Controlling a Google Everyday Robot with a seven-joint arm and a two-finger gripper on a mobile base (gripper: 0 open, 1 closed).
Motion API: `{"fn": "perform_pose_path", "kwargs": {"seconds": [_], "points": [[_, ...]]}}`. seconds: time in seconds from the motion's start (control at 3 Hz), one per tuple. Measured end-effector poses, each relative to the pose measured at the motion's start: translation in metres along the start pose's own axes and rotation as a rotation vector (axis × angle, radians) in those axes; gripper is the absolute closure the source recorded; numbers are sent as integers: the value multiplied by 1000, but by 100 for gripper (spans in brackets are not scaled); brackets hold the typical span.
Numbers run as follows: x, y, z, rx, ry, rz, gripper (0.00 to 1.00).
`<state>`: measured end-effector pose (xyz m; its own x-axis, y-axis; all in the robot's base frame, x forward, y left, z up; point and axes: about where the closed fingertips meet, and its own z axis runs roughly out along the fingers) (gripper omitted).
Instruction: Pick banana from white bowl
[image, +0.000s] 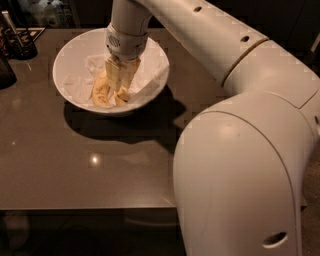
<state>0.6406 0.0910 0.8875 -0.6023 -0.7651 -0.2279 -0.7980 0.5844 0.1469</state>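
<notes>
The white bowl (64, 56), wide and lined with crumpled white paper (150, 76), stands at the back left of the dark table. A curved deep-yellow banana (101, 93) lies at the bottom of the bowl. My gripper (121, 89) reaches straight down into the bowl from above. Its tip is at the banana's right side and hides part of it. Whether it touches the banana does not show.
The brown table (75, 165) has its front edge near the bottom of the view. A dark holder with utensils (17, 37) and another dark object (4, 70) stand at the far left. My bulky white arm (240, 165) fills the right side.
</notes>
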Motion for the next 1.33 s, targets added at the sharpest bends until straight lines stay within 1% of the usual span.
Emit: {"fn": "perform_pose_path", "kwargs": {"seconds": [0.33,0.67,1.0,1.33], "points": [[-3,-1,7,-9,14,9,58],[-2,-6,13,-21,22,33,47],[0,-10,14,-30,20,55,38],[1,-11,14,-35,20,62,37]]}}
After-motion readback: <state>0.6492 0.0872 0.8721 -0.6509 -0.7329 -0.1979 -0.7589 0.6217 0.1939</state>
